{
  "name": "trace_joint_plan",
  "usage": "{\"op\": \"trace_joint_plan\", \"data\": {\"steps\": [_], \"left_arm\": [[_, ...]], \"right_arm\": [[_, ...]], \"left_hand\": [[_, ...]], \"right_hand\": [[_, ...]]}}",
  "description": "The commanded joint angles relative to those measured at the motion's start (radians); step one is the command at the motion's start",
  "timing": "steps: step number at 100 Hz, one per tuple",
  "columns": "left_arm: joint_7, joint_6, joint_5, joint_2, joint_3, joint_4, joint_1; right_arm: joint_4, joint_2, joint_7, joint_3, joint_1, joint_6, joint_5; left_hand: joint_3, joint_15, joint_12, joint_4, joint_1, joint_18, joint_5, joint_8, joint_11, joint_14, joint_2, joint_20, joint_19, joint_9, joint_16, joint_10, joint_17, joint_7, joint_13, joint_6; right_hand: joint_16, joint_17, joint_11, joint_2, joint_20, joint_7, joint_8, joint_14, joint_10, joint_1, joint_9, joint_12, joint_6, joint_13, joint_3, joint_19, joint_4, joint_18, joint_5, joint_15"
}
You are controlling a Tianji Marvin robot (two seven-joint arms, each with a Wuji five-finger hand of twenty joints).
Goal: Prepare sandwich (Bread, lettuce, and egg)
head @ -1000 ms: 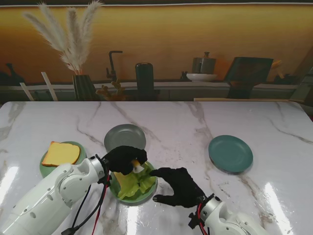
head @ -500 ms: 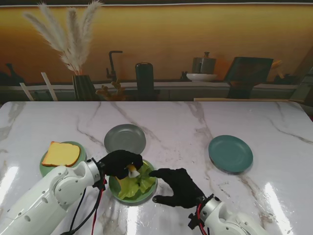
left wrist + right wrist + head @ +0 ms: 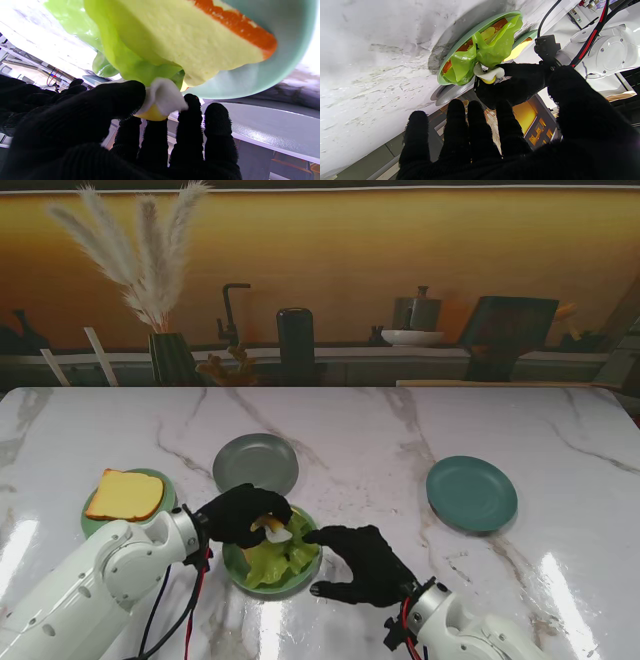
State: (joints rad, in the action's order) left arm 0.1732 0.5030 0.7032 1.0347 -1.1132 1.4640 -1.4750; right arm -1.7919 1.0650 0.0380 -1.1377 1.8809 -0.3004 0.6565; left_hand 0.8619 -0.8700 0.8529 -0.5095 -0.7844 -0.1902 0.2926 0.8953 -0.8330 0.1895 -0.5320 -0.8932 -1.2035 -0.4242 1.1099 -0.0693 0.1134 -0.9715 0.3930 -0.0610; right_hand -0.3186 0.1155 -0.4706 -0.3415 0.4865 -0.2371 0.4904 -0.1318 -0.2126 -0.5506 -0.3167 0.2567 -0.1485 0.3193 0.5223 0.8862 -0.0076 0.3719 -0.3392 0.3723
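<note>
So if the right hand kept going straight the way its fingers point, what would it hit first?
Most likely the left hand holding the egg over the lettuce plate. The right hand is open, fingers aimed that way, though depth is hard to judge.

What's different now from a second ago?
The left hand, still holding the egg just over the lettuce, has opened a little. The right hand has edged slightly left beside the plate. Bread and spare plates unchanged.
</note>
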Motion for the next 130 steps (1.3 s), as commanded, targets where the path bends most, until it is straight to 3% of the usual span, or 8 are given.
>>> {"op": "trace_joint_plan", "data": {"steps": [1, 51, 81, 97, 100, 105, 121, 130], "left_arm": [[0.007, -0.002, 0.003, -0.002, -0.006, 0.011, -0.008], [0.021, 0.011, -0.006, -0.005, -0.041, 0.020, -0.030], [0.019, 0.022, 0.006, -0.006, -0.084, 0.049, -0.066], [0.009, 0.016, 0.015, -0.003, -0.122, 0.082, -0.101], [0.006, 0.015, 0.017, -0.003, -0.132, 0.090, -0.109], [0.005, 0.007, 0.018, -0.001, -0.149, 0.106, -0.125], [0.007, -0.019, 0.028, 0.000, -0.203, 0.147, -0.167], [-0.005, -0.026, 0.053, 0.002, -0.235, 0.161, -0.185]], "right_arm": [[-0.005, 0.016, -0.003, 0.004, 0.004, -0.001, -0.002], [0.001, 0.016, -0.014, 0.016, -0.010, 0.009, -0.017], [0.006, 0.016, -0.007, 0.019, -0.009, 0.005, -0.013], [0.009, 0.017, 0.000, 0.019, -0.009, 0.001, -0.005], [0.010, 0.017, 0.001, 0.019, -0.010, 0.001, -0.004], [0.011, 0.017, 0.003, 0.020, -0.010, 0.000, -0.003], [0.013, 0.018, 0.010, 0.018, -0.011, 0.000, 0.002], [0.014, 0.018, 0.013, 0.016, -0.011, -0.002, 0.006]], "left_hand": [[-0.030, 0.022, -0.018, -0.051, 0.043, -0.012, -0.041, -0.016, 0.024, 0.006, 0.024, -0.014, 0.020, 0.048, -0.013, -0.006, -0.032, 0.024, -0.042, 0.012], [-0.118, 0.165, -0.114, -0.022, 0.110, -0.036, -0.081, -0.118, 0.162, 0.020, 0.046, 0.025, 0.105, 0.121, -0.101, -0.034, -0.091, 0.164, -0.120, 0.020], [-0.181, 0.280, -0.220, -0.005, 0.142, -0.048, -0.114, -0.291, 0.271, 0.023, 0.074, 0.054, 0.156, 0.194, -0.204, -0.050, -0.132, 0.349, -0.173, -0.019], [-0.244, 0.368, -0.303, 0.053, 0.145, -0.070, -0.115, -0.386, 0.341, 0.027, 0.083, 0.126, 0.248, 0.229, -0.299, -0.066, -0.163, 0.423, -0.200, -0.045], [-0.268, 0.379, -0.319, 0.077, 0.146, -0.071, -0.116, -0.396, 0.357, 0.028, 0.087, 0.138, 0.257, 0.227, -0.314, -0.068, -0.165, 0.429, -0.201, -0.045], [-0.344, 0.425, -0.364, 0.156, 0.138, -0.076, -0.115, -0.420, 0.405, 0.033, 0.100, 0.193, 0.306, 0.228, -0.365, -0.076, -0.177, 0.446, -0.212, -0.054], [-0.478, 0.518, -0.456, 0.266, 0.126, -0.078, -0.101, -0.475, 0.507, 0.035, 0.129, 0.348, 0.418, 0.229, -0.481, -0.093, -0.194, 0.510, -0.234, -0.074], [-0.530, 0.550, -0.470, 0.293, 0.114, -0.071, -0.083, -0.502, 0.506, 0.033, 0.140, 0.438, 0.494, 0.227, -0.522, -0.101, -0.191, 0.537, -0.247, -0.085]], "right_hand": [[-0.008, 0.021, 0.010, 0.017, -0.004, -0.011, -0.004, 0.020, 0.014, -0.014, 0.006, -0.001, 0.018, -0.019, -0.012, -0.016, -0.003, 0.021, -0.022, -0.003], [-0.008, 0.022, 0.012, 0.014, 0.000, -0.018, -0.004, 0.020, 0.014, -0.008, 0.002, -0.002, 0.028, -0.017, -0.008, -0.021, -0.004, 0.022, -0.030, -0.005], [-0.008, 0.022, 0.014, 0.013, 0.005, -0.019, -0.005, 0.019, 0.014, -0.006, 0.003, -0.002, 0.027, -0.018, -0.007, -0.023, -0.005, 0.023, -0.028, -0.007], [-0.008, 0.021, 0.014, 0.014, 0.006, -0.019, -0.006, 0.020, 0.014, -0.006, 0.004, -0.002, 0.029, -0.019, -0.006, -0.024, -0.005, 0.024, -0.029, -0.007], [-0.008, 0.021, 0.014, 0.014, 0.007, -0.019, -0.006, 0.020, 0.015, -0.006, 0.004, -0.002, 0.028, -0.019, -0.007, -0.024, -0.005, 0.023, -0.029, -0.007], [-0.008, 0.021, 0.014, 0.015, 0.007, -0.019, -0.006, 0.021, 0.015, -0.007, 0.004, -0.002, 0.028, -0.019, -0.006, -0.024, -0.005, 0.023, -0.029, -0.007], [-0.008, 0.021, 0.014, 0.015, 0.009, -0.020, -0.006, 0.019, 0.014, -0.006, 0.004, -0.002, 0.028, -0.020, -0.007, -0.025, -0.005, 0.023, -0.029, -0.007], [-0.008, 0.021, 0.014, 0.016, 0.009, -0.020, -0.006, 0.020, 0.015, -0.007, 0.004, -0.002, 0.027, -0.018, -0.007, -0.025, -0.005, 0.023, -0.028, -0.007]]}}
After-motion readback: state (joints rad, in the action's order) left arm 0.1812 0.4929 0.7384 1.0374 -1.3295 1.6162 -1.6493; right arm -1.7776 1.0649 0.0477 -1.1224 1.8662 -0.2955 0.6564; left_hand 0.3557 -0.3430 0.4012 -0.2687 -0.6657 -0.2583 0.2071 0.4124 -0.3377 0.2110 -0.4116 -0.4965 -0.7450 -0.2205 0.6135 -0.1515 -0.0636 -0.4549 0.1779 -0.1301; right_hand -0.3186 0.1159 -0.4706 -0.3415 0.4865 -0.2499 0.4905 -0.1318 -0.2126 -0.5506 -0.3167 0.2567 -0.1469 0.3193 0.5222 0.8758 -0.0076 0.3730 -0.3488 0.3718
